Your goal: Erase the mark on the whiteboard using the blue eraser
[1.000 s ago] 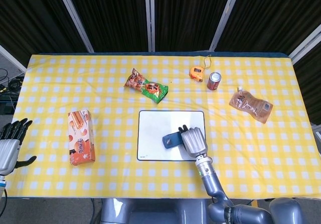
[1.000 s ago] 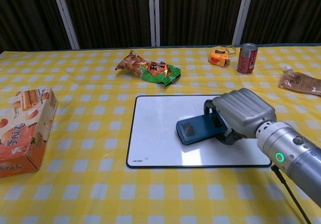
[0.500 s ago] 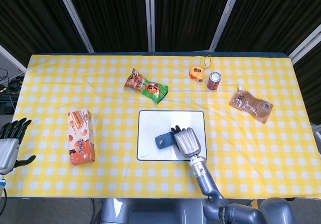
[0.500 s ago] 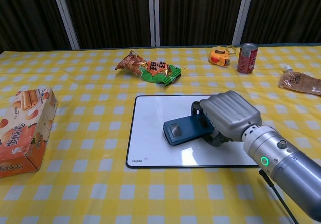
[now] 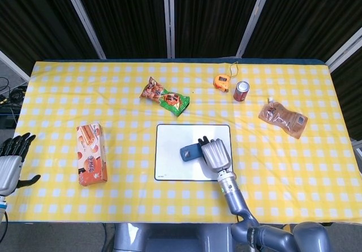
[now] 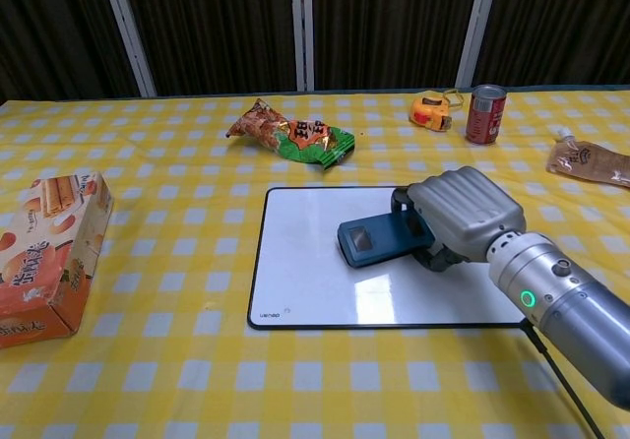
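1. The right hand (image 6: 461,215) rests over the middle right of the whiteboard (image 6: 305,282), its fingers curled down around the right end of the blue eraser (image 6: 379,239), which it grips and presses flat on the board.
2. The eraser sticks out leftward from that hand, its long axis running roughly left to right and slightly tilted; any wiping stroke looks set to slide along the board surface from here.
3. The left hand (image 5: 10,160) sits at the far left table edge with fingers spread and nothing in it, well apart from the board, so the right hand is clearly the nearer one.
4. The eraser is a flat, rounded blue block with a small dark window on top.
5. The whiteboard is glossy white with a thin dark frame; I cannot make out a mark on it.
6. It lies on a yellow checked tablecloth (image 6: 197,380).
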You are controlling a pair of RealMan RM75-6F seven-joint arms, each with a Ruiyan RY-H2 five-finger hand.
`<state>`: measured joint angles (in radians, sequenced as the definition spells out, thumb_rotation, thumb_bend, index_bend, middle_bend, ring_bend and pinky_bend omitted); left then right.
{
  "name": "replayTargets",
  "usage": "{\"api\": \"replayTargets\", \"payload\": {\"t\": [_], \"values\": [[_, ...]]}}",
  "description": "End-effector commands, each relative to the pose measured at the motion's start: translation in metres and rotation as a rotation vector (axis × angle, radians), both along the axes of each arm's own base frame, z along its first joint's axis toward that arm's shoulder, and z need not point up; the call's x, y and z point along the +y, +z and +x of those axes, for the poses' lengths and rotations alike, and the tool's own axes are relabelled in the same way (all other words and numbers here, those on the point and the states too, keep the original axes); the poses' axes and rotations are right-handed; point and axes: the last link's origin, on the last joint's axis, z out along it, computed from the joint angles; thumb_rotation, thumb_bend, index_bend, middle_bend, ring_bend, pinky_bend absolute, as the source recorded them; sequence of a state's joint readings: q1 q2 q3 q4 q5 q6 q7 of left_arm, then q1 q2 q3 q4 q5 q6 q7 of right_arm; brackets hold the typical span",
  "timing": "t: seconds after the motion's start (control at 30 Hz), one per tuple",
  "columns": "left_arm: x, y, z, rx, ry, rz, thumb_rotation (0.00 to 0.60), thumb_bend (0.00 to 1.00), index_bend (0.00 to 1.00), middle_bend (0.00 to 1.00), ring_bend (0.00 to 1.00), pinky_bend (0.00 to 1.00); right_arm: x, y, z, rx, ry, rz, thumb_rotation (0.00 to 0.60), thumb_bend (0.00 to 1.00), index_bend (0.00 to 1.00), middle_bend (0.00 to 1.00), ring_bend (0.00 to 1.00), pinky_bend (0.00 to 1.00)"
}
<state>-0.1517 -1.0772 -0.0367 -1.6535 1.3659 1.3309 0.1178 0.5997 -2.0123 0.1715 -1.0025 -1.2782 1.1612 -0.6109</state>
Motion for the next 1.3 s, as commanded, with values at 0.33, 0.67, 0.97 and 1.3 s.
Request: {"api": "replayTargets", "payload": {"t": [0.33,0.67,0.97,1.3], "values": [[-0.001,-0.001,0.001,0.003,-0.004,-0.004,0.6,0.18,0.0,0.0,0.0,0.0,-0.014,0.021,-0.024,0.051,-0.05,-0.063,0.6,0.35,0.86,0.72,0.64,0.68],[-0.001,-0.002,0.003,0.004,-0.01,-0.005,0.6,0.18,0.0,0.0,0.0,0.0,-0.009,0.021,-0.022,0.044,-0.046,-0.044,0.6,0.35,0.86,0.72,0.64,0.68],[-0.001,-0.002,0.003,0.001,-0.011,-0.005,0.6,0.18,0.0,0.0,0.0,0.0,0.014,-0.005,0.008,-0.014,0.021,0.037,0.6,0.35,0.86,0.72,0.64,0.68],[-0.001,0.0,0.003,-0.003,-0.011,-0.001,0.6,0.18,0.0,0.0,0.0,0.0,0.019,-0.014,0.018,-0.018,0.046,0.059,0.6,0.35,0.86,0.72,0.64,0.68]]}}
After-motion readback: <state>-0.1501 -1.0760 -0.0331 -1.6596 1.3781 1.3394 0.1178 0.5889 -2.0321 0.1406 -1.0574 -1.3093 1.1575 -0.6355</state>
